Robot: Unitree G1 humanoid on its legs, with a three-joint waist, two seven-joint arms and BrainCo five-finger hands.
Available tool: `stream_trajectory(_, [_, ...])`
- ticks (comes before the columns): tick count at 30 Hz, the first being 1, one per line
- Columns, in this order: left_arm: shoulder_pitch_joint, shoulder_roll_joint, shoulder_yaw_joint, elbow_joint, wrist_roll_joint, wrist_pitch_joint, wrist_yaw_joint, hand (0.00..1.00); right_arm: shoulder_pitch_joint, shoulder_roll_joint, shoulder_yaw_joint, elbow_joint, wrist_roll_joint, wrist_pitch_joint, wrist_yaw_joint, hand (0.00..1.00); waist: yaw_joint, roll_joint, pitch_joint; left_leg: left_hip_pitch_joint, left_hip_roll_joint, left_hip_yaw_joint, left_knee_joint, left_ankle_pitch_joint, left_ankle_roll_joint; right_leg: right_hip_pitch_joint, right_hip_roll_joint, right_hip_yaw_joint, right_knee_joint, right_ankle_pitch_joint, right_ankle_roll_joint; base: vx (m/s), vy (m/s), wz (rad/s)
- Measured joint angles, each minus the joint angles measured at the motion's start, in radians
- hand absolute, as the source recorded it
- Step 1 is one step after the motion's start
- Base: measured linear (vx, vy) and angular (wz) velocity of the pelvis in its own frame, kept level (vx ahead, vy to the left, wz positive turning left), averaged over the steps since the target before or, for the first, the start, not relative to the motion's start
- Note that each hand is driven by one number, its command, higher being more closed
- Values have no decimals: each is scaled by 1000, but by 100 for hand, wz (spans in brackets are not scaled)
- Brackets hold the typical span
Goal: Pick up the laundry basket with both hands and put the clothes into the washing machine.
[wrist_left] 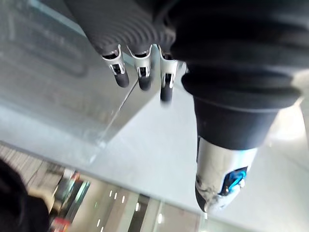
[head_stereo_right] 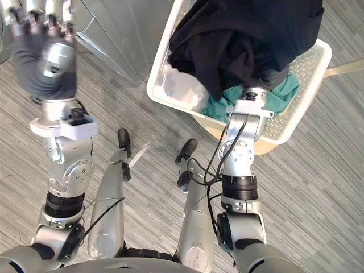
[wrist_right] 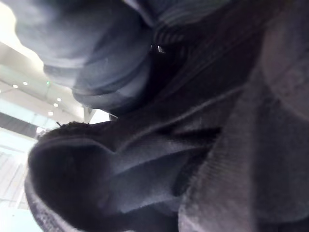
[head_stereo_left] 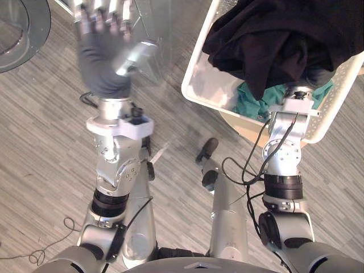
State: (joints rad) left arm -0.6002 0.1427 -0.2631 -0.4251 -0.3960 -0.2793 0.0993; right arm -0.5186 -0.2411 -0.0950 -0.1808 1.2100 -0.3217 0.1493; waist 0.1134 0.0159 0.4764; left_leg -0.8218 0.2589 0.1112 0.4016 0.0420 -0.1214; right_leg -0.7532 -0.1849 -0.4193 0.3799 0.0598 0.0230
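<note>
The white laundry basket (head_stereo_left: 197,91) stands at the upper right, tilted, holding a teal garment (head_stereo_left: 250,103). My right arm reaches out over the basket, holding up a heap of black clothes. The right hand (wrist_right: 96,53) is buried under the black cloth, which wraps it in the right wrist view. My left hand (head_stereo_left: 103,61) is raised at the upper left, apart from the basket, open and holding nothing. Its fingers (wrist_left: 140,73) point at the washing machine's silver panel (wrist_left: 58,72).
The washing machine's silver body (head_stereo_left: 162,34) stands between my left hand and the basket, with its round dark door (head_stereo_left: 17,28) swung out at the far left. A tan wooden surface (head_stereo_left: 250,132) shows beneath the basket. Grey plank floor (head_stereo_left: 45,148) lies below.
</note>
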Motion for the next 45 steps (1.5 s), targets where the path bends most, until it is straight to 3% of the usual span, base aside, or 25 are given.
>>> stream_trajectory(4, [-19,30,-46,8,87,9,-14,0,93,0,16,-62,-17,3,23,100,-19,-2,1,4,5,8,42,-23,5,7,-3,17,20,-5,3,-13,-11,-9])
stream_trajectory(9, [-18,98,-100,58,107,31,-23,0,167,-6,17,-92,-41,4,26,100,-26,-3,2,37,9,7,70,-41,4,33,-11,23,65,-26,-4,6,-17,-1])
stream_trajectory(19, [-51,326,-320,106,74,64,-193,0,254,-56,45,-243,-76,26,83,100,-33,-3,2,74,15,17,110,-73,1,62,-19,37,104,-55,4,-6,-10,-3])
stream_trajectory(24, [-76,378,-408,106,71,70,-238,0,282,-72,87,-249,-80,22,94,100,-34,-3,2,80,20,24,140,-84,8,72,-19,49,111,-54,6,-2,5,-4])
stream_trajectory(29, [-78,356,-417,106,47,88,-244,0,281,-48,98,-256,-118,19,80,100,-34,-3,2,92,18,31,140,-85,10,79,-20,56,110,-51,8,-6,4,-3])
stream_trajectory(35, [-74,207,-395,151,-55,115,-152,0,249,24,120,-278,-118,-21,10,100,-36,-3,1,105,15,40,135,-83,10,79,-24,66,117,-51,8,-9,-4,-2])
stream_trajectory(41, [-75,138,-355,174,-51,122,-84,0,216,41,162,-278,-112,-28,-8,100,-48,-3,1,123,0,48,99,-68,10,80,-36,67,109,-51,9,-13,-7,3])
stream_trajectory(45, [-88,80,-326,208,15,134,-57,0,219,41,215,-278,-108,-22,-8,100,-54,-3,1,143,-5,49,79,-55,13,99,-37,60,95,-49,9,8,-3,2])
